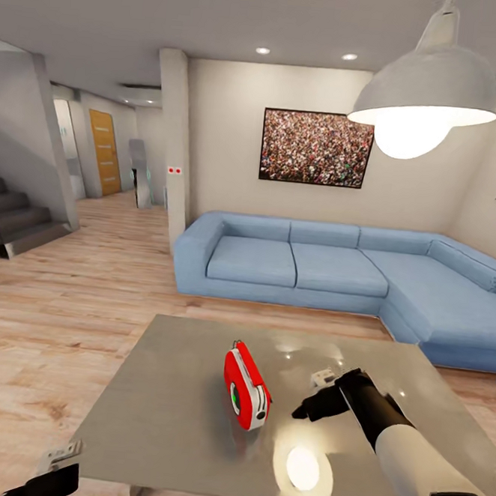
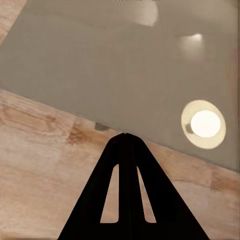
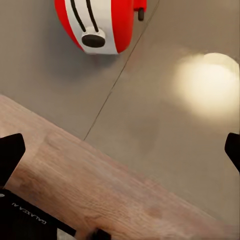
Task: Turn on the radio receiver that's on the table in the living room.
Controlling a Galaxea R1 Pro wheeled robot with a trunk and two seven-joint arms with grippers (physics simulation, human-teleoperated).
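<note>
Living room (image 1: 111,266) was wide open: plank floor ran clear from the stairs (image 1: 10,220) and hallway on the left across to the blue sectional sofa (image 1: 336,271), with a bare strip of floor between sofa and worktop. Crowd picture (image 1: 315,147) hung on the back wall; pendant lamp (image 1: 426,98) hung high on the right, above the worktop.

Worktop (image 1: 166,414) (glossy grey, lamp glare on it) took up the lower middle of the head view. Its near edge ran just ahead of the robot and its far edge faced the sofa. In the left wrist view its edge crossed diagonally, floor on the near side, a leg stub just under the edge.

Right arm (image 1: 411,450) reached in over the worktop from the near right corner. Right gripper (image 1: 315,406) hovered near the radio receiver, apart from it, on its right. Right wrist view showed the jaws spread wide, nothing between them.

Left gripper (image 2: 126,136) hung low off the worktop's near left edge, over the floor, jaws clenched tip to tip on nothing.

Radio receiver (image 1: 245,387) stood upright near the worktop centre, well in from every edge, free surface all round. Dial face was angled toward the near left; white band and handle faced up and right, as the right wrist view showed.
</note>
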